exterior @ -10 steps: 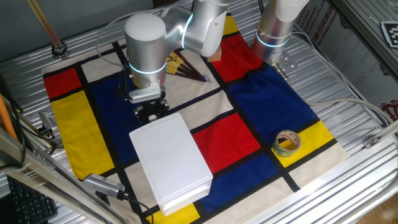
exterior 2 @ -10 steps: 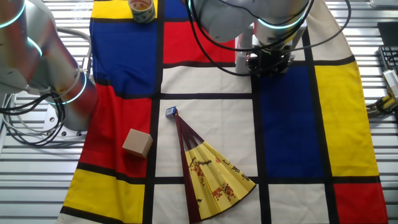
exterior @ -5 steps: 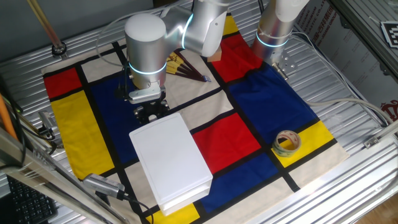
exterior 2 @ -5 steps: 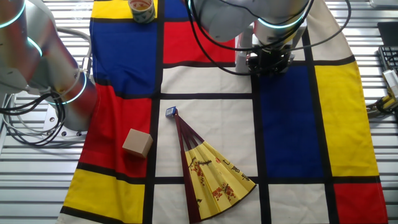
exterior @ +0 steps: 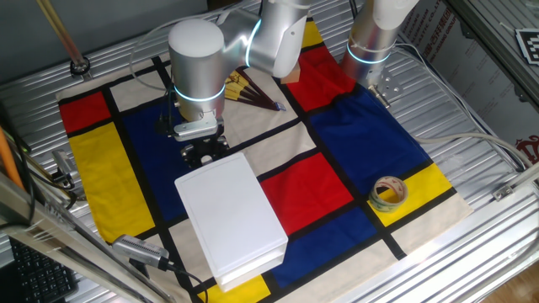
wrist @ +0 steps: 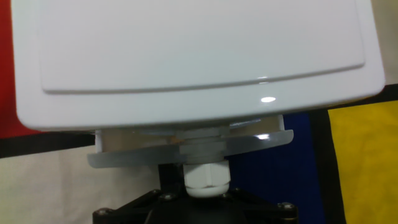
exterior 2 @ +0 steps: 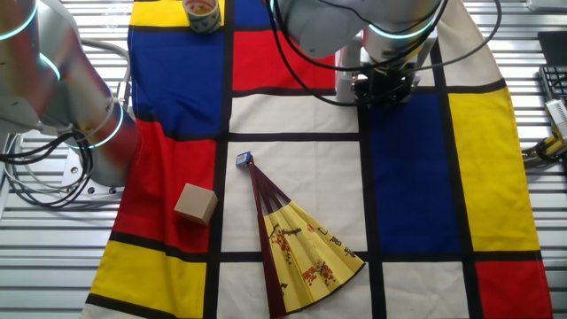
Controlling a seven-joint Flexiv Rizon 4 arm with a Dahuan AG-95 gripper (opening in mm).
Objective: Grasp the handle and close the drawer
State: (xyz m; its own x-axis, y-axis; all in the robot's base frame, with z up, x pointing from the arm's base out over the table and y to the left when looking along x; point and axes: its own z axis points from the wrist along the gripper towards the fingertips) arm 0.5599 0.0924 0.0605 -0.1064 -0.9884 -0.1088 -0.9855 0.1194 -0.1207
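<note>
The flat white box (exterior: 232,215) lies on the checkered cloth. In the hand view its lid (wrist: 199,56) fills the top, and the drawer's narrow front rim (wrist: 124,155) sticks out a little below it. The small white handle (wrist: 205,177) juts from that rim. My black gripper (wrist: 205,190) is right at the handle and looks shut on it, though the fingertips are mostly hidden under the knob. In the fixed views the gripper (exterior: 205,150) sits low at the box's far short end, and in the other one (exterior 2: 383,89) the arm hides most of the box.
A folding fan (exterior 2: 297,248) and a tan wooden cube (exterior 2: 196,203) lie on the cloth beyond the gripper. A tape roll (exterior: 388,193) sits on a yellow patch. A second arm's base (exterior: 375,34) stands at the cloth's edge. Metal rails surround the cloth.
</note>
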